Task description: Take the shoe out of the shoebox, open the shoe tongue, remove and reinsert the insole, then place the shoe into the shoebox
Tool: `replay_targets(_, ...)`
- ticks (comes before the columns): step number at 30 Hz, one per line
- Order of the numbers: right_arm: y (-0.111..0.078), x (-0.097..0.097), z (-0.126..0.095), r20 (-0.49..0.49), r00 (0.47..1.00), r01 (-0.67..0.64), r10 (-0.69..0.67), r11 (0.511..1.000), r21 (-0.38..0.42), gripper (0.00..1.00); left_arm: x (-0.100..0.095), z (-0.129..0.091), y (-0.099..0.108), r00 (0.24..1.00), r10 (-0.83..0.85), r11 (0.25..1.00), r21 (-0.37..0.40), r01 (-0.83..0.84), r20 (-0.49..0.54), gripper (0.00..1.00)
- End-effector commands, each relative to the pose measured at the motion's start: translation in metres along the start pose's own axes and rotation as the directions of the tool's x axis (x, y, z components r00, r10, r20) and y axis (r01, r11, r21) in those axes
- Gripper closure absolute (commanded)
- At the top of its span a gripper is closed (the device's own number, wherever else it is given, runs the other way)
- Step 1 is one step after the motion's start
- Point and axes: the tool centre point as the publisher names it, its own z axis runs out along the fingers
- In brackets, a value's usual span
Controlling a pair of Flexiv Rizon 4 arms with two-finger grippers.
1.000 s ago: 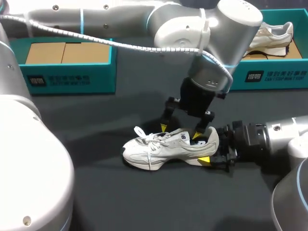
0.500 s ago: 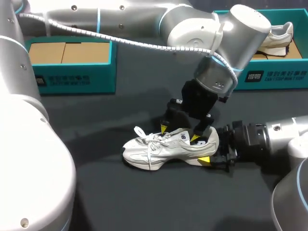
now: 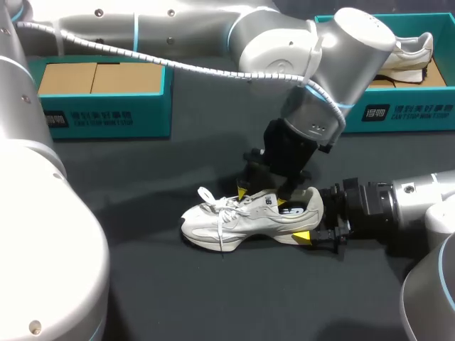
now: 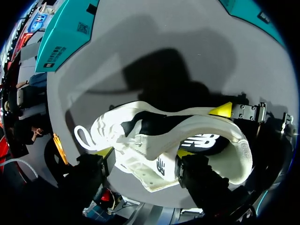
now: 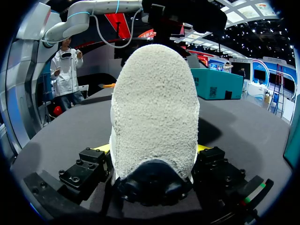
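White shoe [image 3: 234, 220], heel clamped by right gripper [image 3: 311, 222]; left gripper [image 3: 264, 197] over collar, grip unclear

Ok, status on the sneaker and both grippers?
Right gripper shut on sneaker heel. Left gripper at its opening, grip unclear. Sneaker upright on table, outside empty shoebox.

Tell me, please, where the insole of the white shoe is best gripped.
Probably grip the insole at its exposed heel end, coming from above through the collar: the shoe stands upright, its forepart closed over by laces, and the right end effector blocks the rear.
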Motion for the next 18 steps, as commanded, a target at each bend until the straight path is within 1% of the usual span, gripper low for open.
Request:
replay_targets(1,0.0,-0.001,0.001,0.0,1.0,-0.001,0.001,1.0,0.004,1.0,-0.011,-0.002,0.006,0.999,0.003,1.0,0.022,-0.002,-0.033,0.38)
replay_targets(4,0.0,-0.001,0.001,0.0,1.0,-0.001,0.001,1.0,0.004,1.0,-0.013,-0.003,0.007,0.999,0.002,0.999,0.034,-0.001,-0.043,0.53)
replay_targets(6,0.0,-0.001,0.001,0.0,1.0,-0.001,0.001,1.0,0.004,1.0,-0.014,-0.005,0.007,0.999,0.003,0.999,0.037,-0.001,-0.049,0.58)
replay_targets(9,0.0,-0.001,0.001,0.0,1.0,-0.001,0.001,1.0,0.004,1.0,-0.016,-0.006,0.008,0.998,0.001,0.999,0.047,0.001,-0.058,0.63)
replay_targets(12,0.0,-0.001,0.001,0.0,1.0,-0.001,0.001,1.0,0.004,1.0,-0.019,-0.008,0.01,0.997,-0.005,0.998,0.061,0.009,-0.071,0.71)
replay_targets(13,0.0,-0.001,0.001,0.0,1.0,-0.001,0.001,1.0,0.004,1.0,-0.02,-0.008,0.01,0.997,-0.006,0.998,0.062,0.01,-0.078,0.75)
replay_targets(14,0.0,-0.001,0.001,0.0,1.0,-0.001,0.001,1.0,0.004,1.0,-0.02,-0.008,0.011,0.996,-0.009,0.998,0.063,0.014,-0.083,0.78)
replay_targets(16,0.0,-0.001,0.001,0.0,1.0,-0.001,0.001,1.0,0.004,1.0,-0.021,-0.007,0.01,0.996,-0.02,0.997,0.07,0.026,-0.091,0.87)
replay_targets(17,0.0,-0.001,0.001,0.0,1.0,-0.001,0.001,1.0,0.004,1.0,-0.022,-0.007,0.01,0.995,-0.021,0.997,0.071,0.028,-0.097,0.95)
replay_targets(18,0.0,-0.001,0.001,0.0,1.0,-0.001,0.001,1.0,0.004,1.0,-0.024,-0.006,0.01,0.994,-0.025,0.997,0.075,0.033,-0.105,1.0)
